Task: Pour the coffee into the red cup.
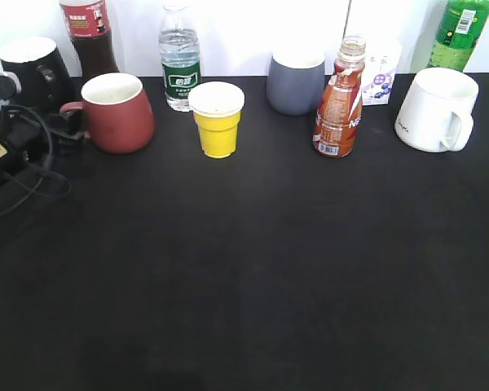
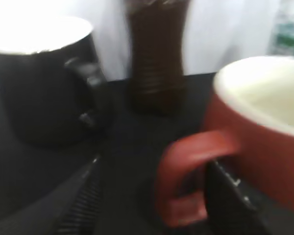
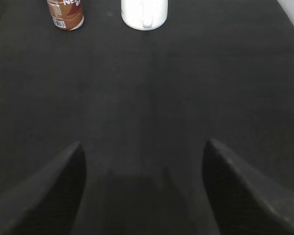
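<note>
Left claw (image 2: 152, 196) spread wide, straddling the loop handle (image 2: 186, 171) of the red cup (image 2: 264, 142); one finger (image 2: 78, 200) left of the handle, the other just right of it beside the cup wall; contact impossible to tell through blur. Beyond, black mug (image 2: 44, 83) and dark bottle (image 2: 157, 58) upright. Right claw (image 3: 144, 186) released, hanging over bare black table (image 3: 186, 88), holding nothing. Far ahead, coffee (image 3: 65, 13) upright beside white mug (image 3: 144, 13). From outside: red cup (image 1: 118, 112) at table's left, coffee (image 1: 340, 102) well apart to the right, cap off, yellow cup (image 1: 218, 120) between them.
</note>
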You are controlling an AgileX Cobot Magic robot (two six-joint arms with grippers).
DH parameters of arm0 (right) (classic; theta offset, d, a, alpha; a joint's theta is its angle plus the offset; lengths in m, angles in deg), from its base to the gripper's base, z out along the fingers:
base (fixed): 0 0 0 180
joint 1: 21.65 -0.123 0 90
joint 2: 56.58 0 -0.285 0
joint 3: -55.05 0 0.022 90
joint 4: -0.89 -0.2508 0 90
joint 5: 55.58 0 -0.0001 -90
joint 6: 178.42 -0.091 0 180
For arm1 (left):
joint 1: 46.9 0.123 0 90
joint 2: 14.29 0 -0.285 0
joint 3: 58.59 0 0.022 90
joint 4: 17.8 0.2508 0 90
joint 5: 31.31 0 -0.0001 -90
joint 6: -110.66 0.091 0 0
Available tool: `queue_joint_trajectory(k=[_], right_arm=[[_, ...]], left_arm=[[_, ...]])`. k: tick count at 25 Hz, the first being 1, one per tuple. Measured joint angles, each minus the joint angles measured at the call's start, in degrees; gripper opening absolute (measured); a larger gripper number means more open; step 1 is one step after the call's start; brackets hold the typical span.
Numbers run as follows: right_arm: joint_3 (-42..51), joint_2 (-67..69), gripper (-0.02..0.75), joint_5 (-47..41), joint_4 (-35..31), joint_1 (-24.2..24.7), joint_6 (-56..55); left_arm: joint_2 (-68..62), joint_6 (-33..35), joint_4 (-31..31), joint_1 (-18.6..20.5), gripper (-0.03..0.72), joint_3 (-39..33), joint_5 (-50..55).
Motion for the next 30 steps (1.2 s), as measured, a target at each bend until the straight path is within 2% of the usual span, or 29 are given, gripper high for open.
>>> queue_joint_trajectory(k=[3, 5, 9, 11, 13, 14, 21, 30], right_arm=[[0.0, 0.0, 0.576, 0.0, 0.0, 0.0, 0.0], [0.0, 0.0, 0.576, 0.0, 0.0, 0.0, 0.0], [0.0, 0.0, 0.576, 0.0, 0.0, 0.0, 0.0], [0.0, 0.0, 0.576, 0.0, 0.0, 0.0, 0.0], [0.0, 0.0, 0.576, 0.0, 0.0, 0.0, 0.0], [0.0, 0.0, 0.576, 0.0, 0.0, 0.0, 0.0], [0.0, 0.0, 0.576, 0.0, 0.0, 0.0, 0.0], [0.0, 0.0, 0.576, 0.0, 0.0, 0.0, 0.0]], left_arm=[[-2.55, 0.0, 0.45, 1.01, 0.488, 1.81, 0.25], [-4.32, 0.0, 3.57, 1.06, 0.48, 4.06, 0.31], [-7.38, 0.0, 4.43, 1.06, 0.392, 9.19, 1.06], [-8.86, 0.0, 5.53, 1.06, 0.288, 11.4, 1.77], [-8.98, 0.26, 6.0, 1.06, 0.085, 11.58, 2.13], [-9.05, 0.18, 5.94, 1.06, 0.07, 11.58, 2.04], [-6.85, 0.43, 6.22, 1.06, 0.066, 9.74, 2.07], [13.21, 0.47, 6.16, 1.06, 0.064, -8.07, 0.21]])
